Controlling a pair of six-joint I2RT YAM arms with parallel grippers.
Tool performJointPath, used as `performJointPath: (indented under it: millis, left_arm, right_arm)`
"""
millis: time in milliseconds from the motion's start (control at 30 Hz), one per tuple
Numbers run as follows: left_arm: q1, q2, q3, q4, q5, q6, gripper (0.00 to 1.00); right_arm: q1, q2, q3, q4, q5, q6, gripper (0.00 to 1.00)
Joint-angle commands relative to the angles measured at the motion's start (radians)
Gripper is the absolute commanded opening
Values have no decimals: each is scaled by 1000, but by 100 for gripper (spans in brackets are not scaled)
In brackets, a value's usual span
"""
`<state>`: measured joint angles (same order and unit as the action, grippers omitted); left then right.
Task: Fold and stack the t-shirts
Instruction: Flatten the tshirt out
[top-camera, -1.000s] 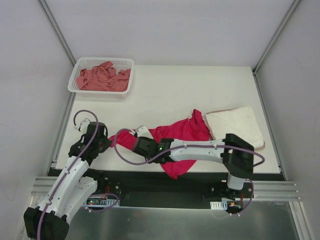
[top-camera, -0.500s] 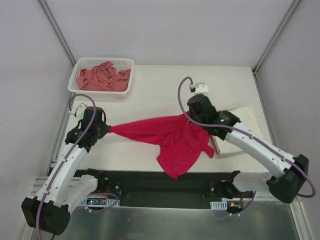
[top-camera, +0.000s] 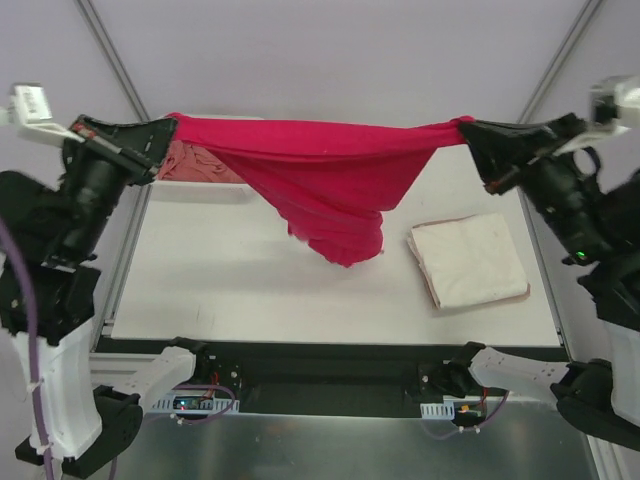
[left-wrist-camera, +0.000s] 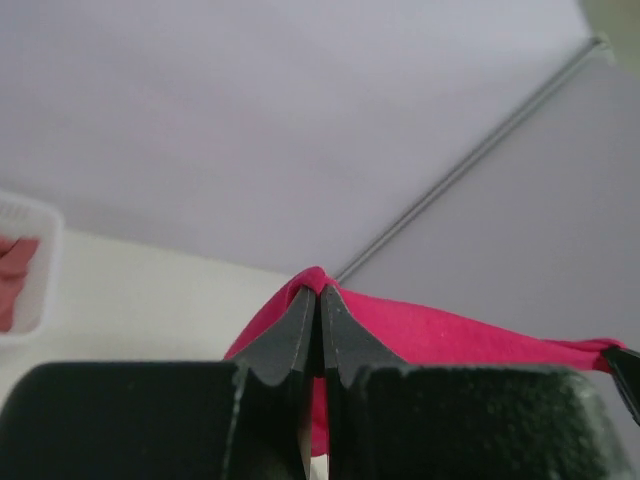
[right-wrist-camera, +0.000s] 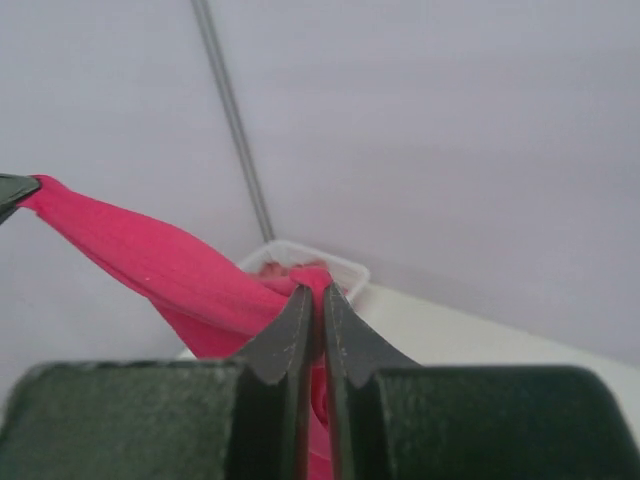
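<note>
Two black two-finger grippers hold one bright magenta-red cloth t-shirt (top-camera: 320, 165) stretched in the air between them, high above the white table (top-camera: 230, 270). The left gripper (top-camera: 166, 123), at about 10 o'clock in the top view, is clenched on one bunched end of the shirt; its wrist view shows both fingertips pressed together with red cloth pinched at the tips. The right gripper (top-camera: 466, 126), at about 2 o'clock, is likewise clamped on the opposite end, and its wrist view shows the fingers closed with a fold of the same cloth between them. The shirt's top edge runs nearly taut from one gripper to the other, while the rest sags in a loose pouch toward the table's middle.

One cream-white cloth t-shirt with a thin pinkish edge (top-camera: 468, 262) lies folded in a rough square on the table at about 4 o'clock, well apart from the hanging shirt. One dusty salmon-pink cloth t-shirt (top-camera: 195, 165) lies crumpled in the white plastic mesh basket (left-wrist-camera: 42, 255) at the table's 10 o'clock corner, partly hidden behind the left gripper and the red cloth.
</note>
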<state>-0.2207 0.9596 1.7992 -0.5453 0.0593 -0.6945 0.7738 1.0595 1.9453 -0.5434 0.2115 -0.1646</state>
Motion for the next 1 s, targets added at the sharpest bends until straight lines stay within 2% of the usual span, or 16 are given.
performJointPath:
  millis: [0, 133, 333, 467, 600, 667, 700, 767, 900, 967]
  left_arm:
    - [7, -33, 202, 27, 183, 65, 0]
    - [7, -68, 316, 31, 226, 79, 0]
    - [20, -85, 430, 62, 211, 62, 0]
    - [44, -61, 492, 79, 256, 46, 0]
    - [138, -35, 444, 88, 245, 30, 0]
    - [144, -16, 369, 88, 228, 38, 0]
    - [144, 5, 336, 88, 194, 47, 0]
    - [142, 37, 229, 90, 159, 55, 0]
    - [142, 222, 66, 90, 85, 87, 0]
    - [141, 356, -15, 91, 97, 90, 0]
  right_arm:
    - [-4, -91, 90, 72, -265, -1, 1]
    - [-4, -125, 141, 115, -472, 40, 1]
    - [-4, -70, 289, 94, -636, 126, 1]
    - [-10, -70, 285, 137, -617, 125, 1]
    - [-11, -69, 230, 140, -482, 57, 1]
    - [-13, -56, 181, 122, -401, -5, 1]
    - [-13, -40, 155, 117, -276, -21, 1]
    - [-13, -18, 71, 122, -122, -85, 1]
    - [-34, 90, -95, 151, 309, -165, 4]
    - [-132, 143, -167, 143, 325, -130, 6]
